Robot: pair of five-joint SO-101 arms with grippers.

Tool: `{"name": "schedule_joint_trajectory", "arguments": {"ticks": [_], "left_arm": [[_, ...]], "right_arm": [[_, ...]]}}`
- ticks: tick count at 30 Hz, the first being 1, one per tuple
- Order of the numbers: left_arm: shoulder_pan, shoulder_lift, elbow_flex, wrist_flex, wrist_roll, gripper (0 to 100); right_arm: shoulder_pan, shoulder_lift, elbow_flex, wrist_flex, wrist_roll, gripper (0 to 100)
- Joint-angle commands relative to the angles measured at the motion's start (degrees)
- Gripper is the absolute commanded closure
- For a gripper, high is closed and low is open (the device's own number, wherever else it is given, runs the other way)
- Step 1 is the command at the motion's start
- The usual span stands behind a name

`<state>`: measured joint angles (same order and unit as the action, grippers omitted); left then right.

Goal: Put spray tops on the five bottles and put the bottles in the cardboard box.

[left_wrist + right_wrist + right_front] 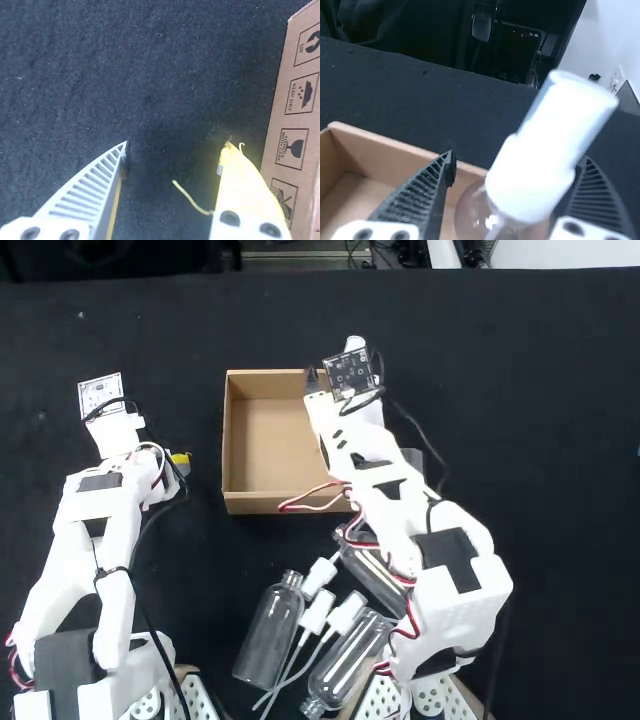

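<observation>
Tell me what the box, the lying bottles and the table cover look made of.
Box: brown cardboard, matte, going by its raw tan walls and floor. Bottles: clear and glossy, probably plastic; the dark cover shows through them. Table cover: black matte fabric, possibly felt, flecked with pale lint.

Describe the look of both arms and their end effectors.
Both arms are white, blocky plastic with black bands. The left arm carries a black cable, the right arm red and white wires. The left end effector has a ribbed white finger and a yellowish one; the right end effector has dark ribbed fingers.
</observation>
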<state>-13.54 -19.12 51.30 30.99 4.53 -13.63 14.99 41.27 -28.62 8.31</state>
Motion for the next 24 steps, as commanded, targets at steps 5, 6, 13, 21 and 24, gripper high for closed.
{"name": "schedule_joint_trajectory", "arguments": {"ticks": [5, 6, 13, 21, 24], "left_arm": [[-0.66, -1.93, -0.92, -1.14, -0.18, 73], [-0.66, -1.93, -0.92, -1.14, -0.18, 73], [-0.66, -1.93, -0.92, -1.14, -0.18, 73], [-0.66, -1.93, -0.92, -1.14, -0.18, 73], [-0.57, -1.93, -0.92, -1.14, -0.18, 73]], "right_arm": [[-0.88, -8.31, 0.75, 3.16, 0.44, 66.8], [-0.88, -8.31, 0.66, 3.16, 0.44, 66.9], [1.32, -10.24, 0.40, 3.16, 0.44, 66.9], [1.67, -20.97, 1.27, 11.78, 0.00, 66.9], [1.93, -23.87, 1.01, 12.84, 0.09, 66.9]]}}
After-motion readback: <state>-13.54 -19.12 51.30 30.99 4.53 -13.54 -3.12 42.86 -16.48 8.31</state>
